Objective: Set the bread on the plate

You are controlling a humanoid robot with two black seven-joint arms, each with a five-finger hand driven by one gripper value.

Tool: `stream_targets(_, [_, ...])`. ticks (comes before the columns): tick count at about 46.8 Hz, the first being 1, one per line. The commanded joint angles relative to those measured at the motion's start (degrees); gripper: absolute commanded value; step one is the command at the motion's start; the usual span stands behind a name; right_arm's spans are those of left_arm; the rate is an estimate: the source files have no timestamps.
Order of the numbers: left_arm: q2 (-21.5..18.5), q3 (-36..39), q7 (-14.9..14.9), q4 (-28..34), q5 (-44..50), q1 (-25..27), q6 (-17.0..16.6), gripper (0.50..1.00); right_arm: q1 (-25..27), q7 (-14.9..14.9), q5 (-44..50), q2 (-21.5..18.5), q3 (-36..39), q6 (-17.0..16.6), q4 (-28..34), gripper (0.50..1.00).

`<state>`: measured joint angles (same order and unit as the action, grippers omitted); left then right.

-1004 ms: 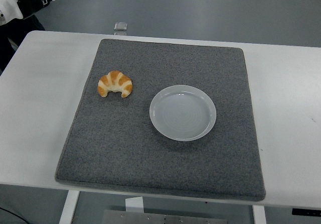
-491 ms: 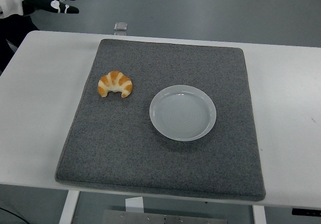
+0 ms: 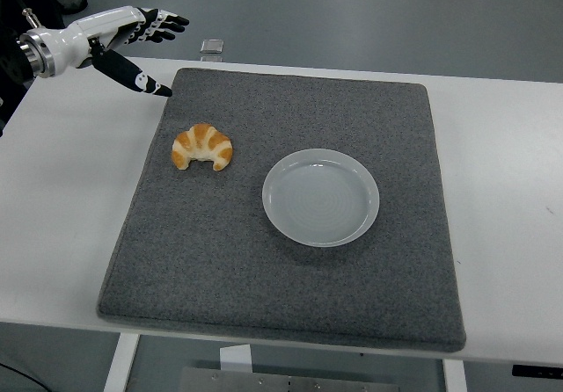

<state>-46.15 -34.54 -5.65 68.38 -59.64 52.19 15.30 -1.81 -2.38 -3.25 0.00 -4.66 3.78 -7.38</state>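
Observation:
A golden croissant [image 3: 202, 147] lies on the left part of a grey felt mat [image 3: 220, 260]. An empty pale plate [image 3: 321, 197] sits near the mat's middle, to the right of the croissant. My left hand [image 3: 151, 51] reaches in from the upper left, above the table's far left corner. Its fingers are spread and hold nothing, and it hangs up and to the left of the croissant, well apart from it. The right arm does not show.
The mat covers most of the white table [image 3: 62, 190]. A small clear object [image 3: 211, 47] lies at the table's far edge, just beyond the mat. Grey floor shows behind.
My left hand has come in from the top left corner, moving right and down toward the mat, and its fingers have stayed spread. Croissant and plate have not moved.

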Motion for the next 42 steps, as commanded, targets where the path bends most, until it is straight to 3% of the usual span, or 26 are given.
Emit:
stream_targets(1, [0.88, 0.0, 0.03, 0.09, -3.55, -0.6, -0.44, 0.996, -0.03, 0.01, 0.0, 0.0, 0.0, 0.0, 0.0, 0.952])
stream_targets(5, [2.64, 1.31, 0.03, 0.09, -7.5, -1.47, -2.55, 0.996, 0.05, 0.01, 0.0, 0.0, 0.0, 0.0, 0.0, 0.952])
stream_targets(14, [5.19, 7.81, 0.03, -0.26, -13.05, -2.36, -12.83, 0.996, -0.03, 0.01, 0.0, 0.0, 0.0, 0.0, 0.0, 0.952])
stream_targets(19, [6.16, 11.59, 0.03, -0.61, -13.23, -2.18, -16.17, 0.996, -0.03, 0.01, 0.0, 0.0, 0.0, 0.0, 0.0, 0.952])
stream_targets(26, [7.39, 13.88, 0.12, -1.23, -13.58, -2.09, -18.02, 0.996, 0.05, 0.01, 0.0, 0.0, 0.0, 0.0, 0.0, 0.952])
stream_targets(42, [11.61, 14.41, 0.29, -6.24, -16.74, -2.36, -18.46, 0.996, 0.05, 0.01, 0.0, 0.0, 0.0, 0.0, 0.0, 0.952])
